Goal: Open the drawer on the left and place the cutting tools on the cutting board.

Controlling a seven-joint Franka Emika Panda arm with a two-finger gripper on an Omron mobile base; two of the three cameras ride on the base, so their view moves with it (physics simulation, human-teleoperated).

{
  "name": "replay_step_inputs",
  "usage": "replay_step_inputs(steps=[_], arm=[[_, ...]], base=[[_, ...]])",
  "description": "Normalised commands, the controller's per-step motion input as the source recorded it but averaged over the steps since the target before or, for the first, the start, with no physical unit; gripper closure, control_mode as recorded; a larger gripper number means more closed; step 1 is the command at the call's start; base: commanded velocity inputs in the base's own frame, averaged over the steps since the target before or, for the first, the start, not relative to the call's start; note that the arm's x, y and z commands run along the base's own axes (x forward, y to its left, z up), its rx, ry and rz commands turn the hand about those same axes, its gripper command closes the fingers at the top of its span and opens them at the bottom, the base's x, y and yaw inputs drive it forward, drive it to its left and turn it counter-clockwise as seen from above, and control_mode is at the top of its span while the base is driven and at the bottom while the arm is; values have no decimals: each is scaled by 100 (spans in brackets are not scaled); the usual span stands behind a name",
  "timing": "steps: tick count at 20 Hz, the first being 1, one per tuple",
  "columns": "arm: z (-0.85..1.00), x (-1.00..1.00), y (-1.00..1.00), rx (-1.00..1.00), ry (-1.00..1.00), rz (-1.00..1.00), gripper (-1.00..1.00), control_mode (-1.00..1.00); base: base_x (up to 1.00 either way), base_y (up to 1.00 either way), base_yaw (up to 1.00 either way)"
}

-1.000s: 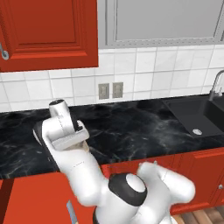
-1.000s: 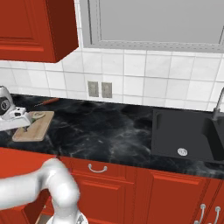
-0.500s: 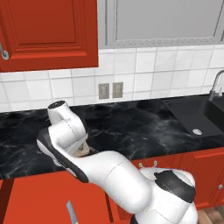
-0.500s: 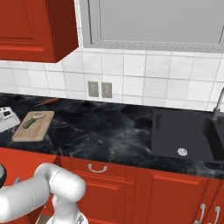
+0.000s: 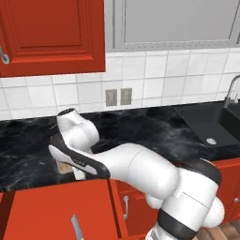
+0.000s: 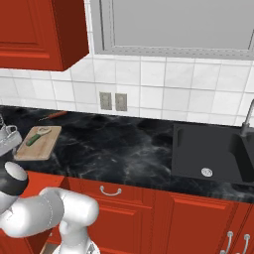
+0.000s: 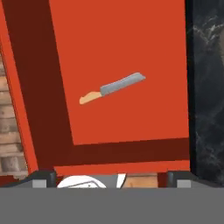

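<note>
Drawer [image 7: 127, 65] stood pulled out below black counter [image 6: 124, 144]. Knife [image 7: 112, 88] lay alone on drawer's red floor, near its middle. Gripper [image 7: 111, 177] hung above drawer, jaws spread wide, holding nothing. Green-handled peeler [image 6: 37, 136] lay on cutting board [image 6: 38, 143], on counter above drawer.

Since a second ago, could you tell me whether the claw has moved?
Yes. In the right base view it has left the cutting board and swung off left; the hand view now looks down on the knife in the open drawer.
</note>
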Motion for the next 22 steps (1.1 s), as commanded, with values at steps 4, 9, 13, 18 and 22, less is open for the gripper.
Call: replay_step_inputs(steps=[4, 9, 13, 18, 22], arm=[[-3, -1, -7, 6, 27, 67, -100, -100], [-11, -5, -8, 0, 10, 36, -100, -100], [0, -12, -5, 7, -3, 24, -100, -100], [-10, 0, -4, 24, 0, 77, -100, -100], [-53, -29, -12, 32, 2, 69, -100, -100]], base=[[0, 0, 0], [0, 0, 0], [0, 0, 0], [0, 0, 0], [0, 0, 0]])
